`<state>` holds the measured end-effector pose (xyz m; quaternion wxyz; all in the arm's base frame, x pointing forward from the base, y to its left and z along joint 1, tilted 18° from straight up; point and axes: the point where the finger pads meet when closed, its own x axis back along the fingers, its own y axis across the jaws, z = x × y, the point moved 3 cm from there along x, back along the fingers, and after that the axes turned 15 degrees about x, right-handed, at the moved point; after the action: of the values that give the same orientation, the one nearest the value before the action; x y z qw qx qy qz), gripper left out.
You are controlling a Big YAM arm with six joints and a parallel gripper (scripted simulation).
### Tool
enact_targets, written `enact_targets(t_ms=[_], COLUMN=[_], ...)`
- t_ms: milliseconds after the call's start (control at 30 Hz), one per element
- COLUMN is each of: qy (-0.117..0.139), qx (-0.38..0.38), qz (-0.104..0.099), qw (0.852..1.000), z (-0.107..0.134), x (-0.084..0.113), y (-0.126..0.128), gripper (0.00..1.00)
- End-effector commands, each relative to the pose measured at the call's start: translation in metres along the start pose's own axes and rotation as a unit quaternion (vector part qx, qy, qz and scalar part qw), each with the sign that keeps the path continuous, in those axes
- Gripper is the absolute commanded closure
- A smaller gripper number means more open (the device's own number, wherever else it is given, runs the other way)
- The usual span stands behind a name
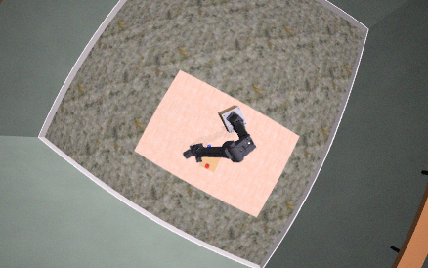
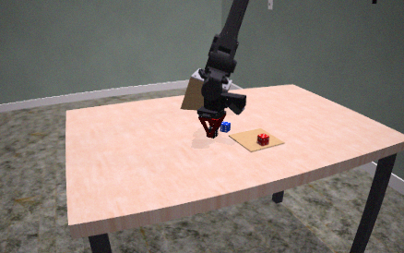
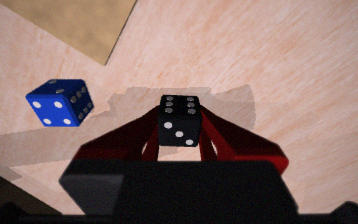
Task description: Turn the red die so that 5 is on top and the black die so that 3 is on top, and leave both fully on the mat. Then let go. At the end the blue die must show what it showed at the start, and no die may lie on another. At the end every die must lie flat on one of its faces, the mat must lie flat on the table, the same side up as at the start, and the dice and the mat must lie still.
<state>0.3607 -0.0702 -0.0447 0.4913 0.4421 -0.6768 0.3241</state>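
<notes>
Between fingers (red), black die.

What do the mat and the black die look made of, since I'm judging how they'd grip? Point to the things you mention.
The mat (image 1: pixel 213 168) (image 2: pixel 244 139) (image 3: pixel 95 30) looks like matte cork or card: tan, faintly mottled, thin. The black die (image 3: pixel 179 122) could be smooth plastic: even colour, crisp pips.

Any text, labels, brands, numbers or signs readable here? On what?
Words, labels, brands, printed numbers: none readable.
Pips only:
Black die: six on one face, three on another.
Blue die: four, six and two.
Red die: pips too small to count surely.
</notes>
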Motion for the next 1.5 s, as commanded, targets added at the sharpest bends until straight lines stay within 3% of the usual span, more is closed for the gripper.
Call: enact_targets(t_ms=[0, 267, 400, 467, 567, 700, 867, 1033, 1100, 1200, 1467], qy=[-0.003, -0.002, -0.002, -0.001, -0.001, -0.001, -0.001, 0.001, 0.001, 0.001, -0.001], qx=[0.004, 0.006, 0.006, -0.003, 0.004, 0.01, -0.003, -0.076, -0.076, -0.15, -0.237], qz=[0.026, 0.03, 0.03, -0.007, -0.008, 0.014, 0.009, 0.005, 0.005, 0.005, 0.006], qw=[1.0, 1.0, 1.0, 1.0, 1.0, 1.0, 1.0, 0.997, 0.997, 0.989, 0.971], z=[0.0, -0.001, -0.001, 0.005, 0.0, -0.004, -0.009, -0.034, -0.034, -0.06, -0.089], x=[0.028, 0.09, 0.106, 0.084, 0.083, 0.097, 0.094, 0.093, 0.093, 0.094, 0.095], y=[-0.022, -0.023, -0.023, 0.001, 0.0, -0.01, -0.003, 0.011, 0.011, 0.025, 0.043], gripper=[0.75, 0.75, 0.75, 0.75, 0.75, 0.75, 0.75, 0.75, 0.75, 0.75, 0.75])
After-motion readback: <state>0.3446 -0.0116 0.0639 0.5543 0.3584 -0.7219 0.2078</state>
